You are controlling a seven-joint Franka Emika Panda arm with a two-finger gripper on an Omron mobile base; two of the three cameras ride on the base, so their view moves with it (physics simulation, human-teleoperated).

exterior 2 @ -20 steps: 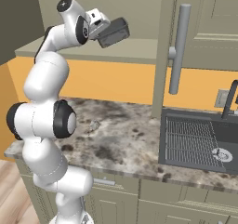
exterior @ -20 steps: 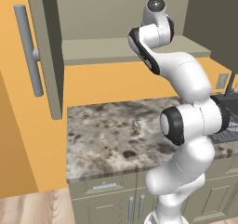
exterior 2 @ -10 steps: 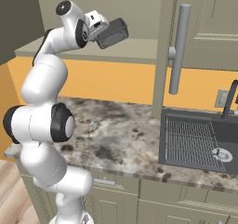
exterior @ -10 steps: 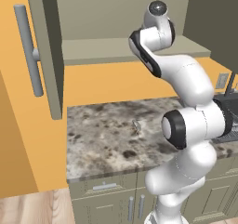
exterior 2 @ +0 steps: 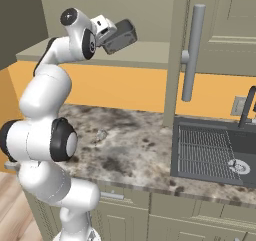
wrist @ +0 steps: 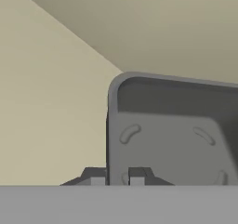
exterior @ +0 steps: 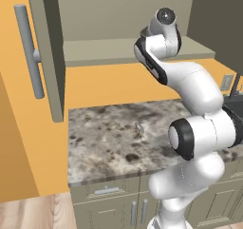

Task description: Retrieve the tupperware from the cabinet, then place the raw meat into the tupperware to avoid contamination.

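Observation:
My gripper (exterior 2: 109, 35) is shut on the wall of the tupperware (exterior 2: 121, 36), a dark grey smoky tub held tilted in the air just in front of the cabinet shelf (exterior 2: 145, 52). In the hand view the fingertips (wrist: 95, 176) pinch the tub's left wall (wrist: 112, 125), and its inside faces the camera. The cabinet stands open, with its left door (exterior: 47, 57) and right door (exterior 2: 220, 25) swung wide. A small pale lump (exterior 2: 101, 134) lies on the counter (exterior: 109, 138); I cannot tell whether it is the raw meat.
A dark sink (exterior 2: 215, 152) with a faucet (exterior 2: 248, 107) sits at the counter's right end. The long bar handles (exterior: 28, 52) (exterior 2: 192, 50) stick out from the open doors. Low cabinets (exterior 2: 150, 215) run under the speckled counter.
The arm's elbow has sunk a little, and the tupperware has shifted slightly down and out from the shelf. The grip is unchanged.

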